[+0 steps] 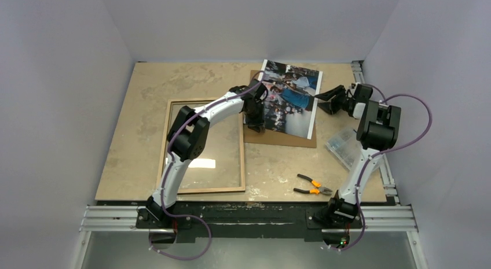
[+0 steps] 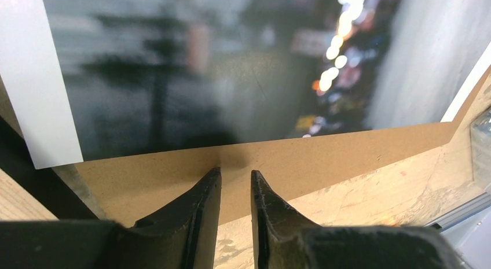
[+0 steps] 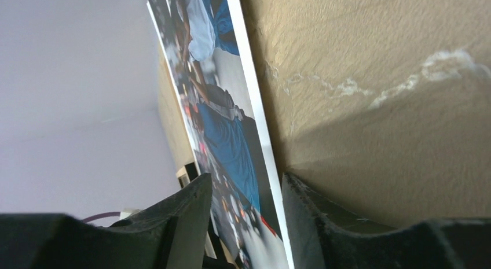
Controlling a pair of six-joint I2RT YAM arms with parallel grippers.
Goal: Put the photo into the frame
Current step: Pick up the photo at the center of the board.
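The photo (image 1: 291,98) lies straight ahead of the right tool (image 3: 246,182), its edge between the open jaws. The left tool (image 2: 235,173), barely parted and empty, hovers at the opposite side, nearer the frame (image 1: 241,159).

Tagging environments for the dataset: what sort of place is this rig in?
Probably a lab data-collection cell, not a home or shop. Plain white walls box in the table, an aluminium rail runs along its near edge, and the photo, frame and pliers look like staged props.
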